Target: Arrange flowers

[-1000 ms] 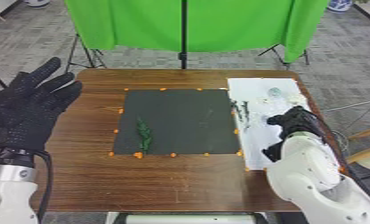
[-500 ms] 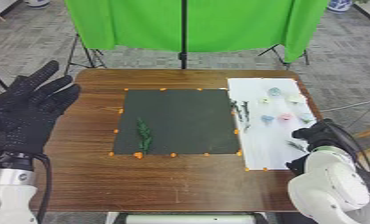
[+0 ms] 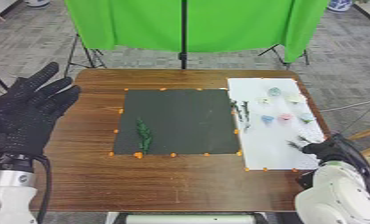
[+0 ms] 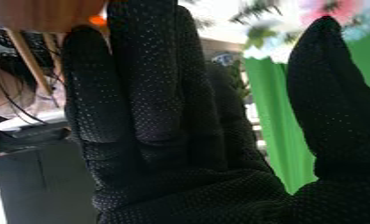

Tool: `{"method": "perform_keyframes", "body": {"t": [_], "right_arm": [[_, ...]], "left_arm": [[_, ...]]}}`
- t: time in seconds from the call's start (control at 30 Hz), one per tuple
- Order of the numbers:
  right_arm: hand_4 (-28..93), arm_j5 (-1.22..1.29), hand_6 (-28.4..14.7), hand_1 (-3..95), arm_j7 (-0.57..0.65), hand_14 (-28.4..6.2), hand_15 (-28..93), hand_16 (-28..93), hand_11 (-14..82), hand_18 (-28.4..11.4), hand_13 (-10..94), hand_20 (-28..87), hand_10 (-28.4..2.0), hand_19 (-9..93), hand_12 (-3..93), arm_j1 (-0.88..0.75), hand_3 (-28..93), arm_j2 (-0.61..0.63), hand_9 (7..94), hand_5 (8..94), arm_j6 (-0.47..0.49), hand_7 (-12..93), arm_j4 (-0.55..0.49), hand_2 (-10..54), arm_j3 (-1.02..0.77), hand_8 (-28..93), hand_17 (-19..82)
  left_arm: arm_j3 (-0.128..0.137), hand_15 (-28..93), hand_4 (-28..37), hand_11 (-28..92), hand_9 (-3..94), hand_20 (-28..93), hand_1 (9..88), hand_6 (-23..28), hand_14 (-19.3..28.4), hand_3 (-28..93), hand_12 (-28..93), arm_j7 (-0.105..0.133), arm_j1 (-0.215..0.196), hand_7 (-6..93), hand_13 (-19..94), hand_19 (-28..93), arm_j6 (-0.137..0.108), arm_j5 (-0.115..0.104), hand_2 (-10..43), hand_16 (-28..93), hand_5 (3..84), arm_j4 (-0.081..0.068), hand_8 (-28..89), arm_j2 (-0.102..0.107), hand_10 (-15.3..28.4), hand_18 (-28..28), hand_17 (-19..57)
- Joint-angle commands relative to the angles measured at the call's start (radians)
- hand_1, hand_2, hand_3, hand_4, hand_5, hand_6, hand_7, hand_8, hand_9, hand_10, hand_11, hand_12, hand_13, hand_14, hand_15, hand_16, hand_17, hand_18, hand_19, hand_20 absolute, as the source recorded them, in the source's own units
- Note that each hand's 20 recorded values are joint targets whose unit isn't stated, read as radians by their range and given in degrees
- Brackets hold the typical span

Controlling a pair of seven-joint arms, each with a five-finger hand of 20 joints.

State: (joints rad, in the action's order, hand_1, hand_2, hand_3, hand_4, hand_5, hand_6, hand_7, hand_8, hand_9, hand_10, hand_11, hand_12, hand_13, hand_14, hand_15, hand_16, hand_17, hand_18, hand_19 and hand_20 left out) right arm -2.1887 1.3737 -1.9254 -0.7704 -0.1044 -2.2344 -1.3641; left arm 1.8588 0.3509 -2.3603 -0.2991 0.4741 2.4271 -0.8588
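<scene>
From where I stand, the right hand (image 3: 334, 149) has just drawn back off the white sheet (image 3: 268, 145) toward its near right corner, and what it was covering has come into sight: a pink flower (image 3: 285, 117) with a blue flower (image 3: 268, 119) beside it, other pale blooms around them, and then the small sprigs (image 3: 295, 145) just by the glove. From its wrist, the fingers (image 4: 146, 100) look straight and lie close together, the thumb standing well off, with nothing pinched between. The left hand (image 3: 26, 115) is spread in the air over the table's left side. On the dark mat (image 3: 177, 115) lies one long green sprig (image 3: 143, 137), left of the middle, and it hasn't shifted. So I'd call the arrangement barely begun, with those sprigs near the glove the likely next pick; they're small from here, and I can't quite tell whether the fingertips touch one. Leafy stems (image 3: 245, 111) lie along the sheet's left side. Orange dabs dot the edges of mat and sheet on the brown wooden table (image 3: 173, 185). Beyond it, a bright green cloth (image 3: 244, 30) hangs behind a black pole (image 3: 183, 30), over grey carpet (image 3: 39, 45).
</scene>
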Motion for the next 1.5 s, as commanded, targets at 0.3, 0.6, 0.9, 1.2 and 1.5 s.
{"method": "perform_keyframes", "body": {"t": [0.3, 0.6, 0.9, 1.2, 1.5], "right_arm": [[-22, 0.045, -5.0, 38.8, 0.032, -12.5, 49, 13, 19.5, -16.1, 81, -19, -18.5, 93, 14.0, 0.006, 69, 0.019, 77.2, 50.0, 0.071, 8, 0.079, -8.1, 0.007, -10, 57], [-23, 0.033, -1.1, 41.1, 0.008, -11.5, 50, 14, 20.4, -15.7, 80, -18, -16.2, 93, 14.2, 0.053, 70, 0.050, 77.9, 53.4, 0.020, 10, 0.145, -8.3, 0.072, -11, 57], [-24, 0.006, -0.3, 41.0, 0.014, -10.4, 50, 14, 20.8, -14.8, 81, -17, -15.4, 93, 14.0, 0.080, 70, 0.061, 77.9, 50.6, 0.015, 9, 0.169, -8.7, 0.092, -12, 57], [-24, -0.046, 1.8, 44.1, 0.003, -9.4, 50, 13, 22.1, -14.0, 81, -17, -13.8, 93, 13.8, 0.111, 69, 0.074, 78.8, 53.6, -0.028, 10, 0.199, -9.4, 0.167, -12, 58], [-28, -0.074, 1.0, 57.6, -0.021, -5.9, 53, 17, 21.2, -14.6, 85, 0, -8.2, 93, 24.2, 0.120, 59, 0.074, 91.7, 83.4, -0.078, 19, 0.222, -9.5, 0.198, 1, 57]], "left_arm": [[-0.008, 50, -25.9, 29, 33.8, -13, 21.1, 10.5, 28.4, 77, 12, -0.009, -0.009, 15.9, 25, 67, -0.009, -0.005, 8.8, -9, 36.8, -0.002, -10, -0.002, 21.8, 28.4, -6.9], [-0.019, 50, -25.9, 29, 33.8, -13, 21.1, 10.5, 28.4, 77, 11, -0.009, 0.004, 15.8, 25, 67, -0.008, -0.007, 8.8, -9, 36.8, -0.005, -10, 0.002, 21.7, 28.4, -6.9], [-0.018, 50, -25.9, 29, 33.8, -13, 21.2, 10.5, 28.4, 77, 11, -0.006, -0.003, 16.0, 25, 67, -0.014, -0.009, 8.8, -9, 36.7, -0.001, -10, 0.000, 21.8, 28.4, -6.9], [-0.022, 50, -25.8, 29, 33.8, -13, 21.1, 10.5, 28.4, 77, 11, -0.008, 0.000, 15.9, 25, 67, -0.010, -0.008, 8.9, -9, 36.8, -0.003, -10, -0.003, 21.9, 28.4, -6.9], [-0.017, 50, -25.8, 29, 33.8, -13, 21.2, 10.5, 28.4, 77, 11, -0.001, -0.010, 15.8, 25, 67, -0.016, -0.011, 8.9, -9, 36.8, 0.001, -10, -0.005, 21.9, 28.4, -6.9]]}}
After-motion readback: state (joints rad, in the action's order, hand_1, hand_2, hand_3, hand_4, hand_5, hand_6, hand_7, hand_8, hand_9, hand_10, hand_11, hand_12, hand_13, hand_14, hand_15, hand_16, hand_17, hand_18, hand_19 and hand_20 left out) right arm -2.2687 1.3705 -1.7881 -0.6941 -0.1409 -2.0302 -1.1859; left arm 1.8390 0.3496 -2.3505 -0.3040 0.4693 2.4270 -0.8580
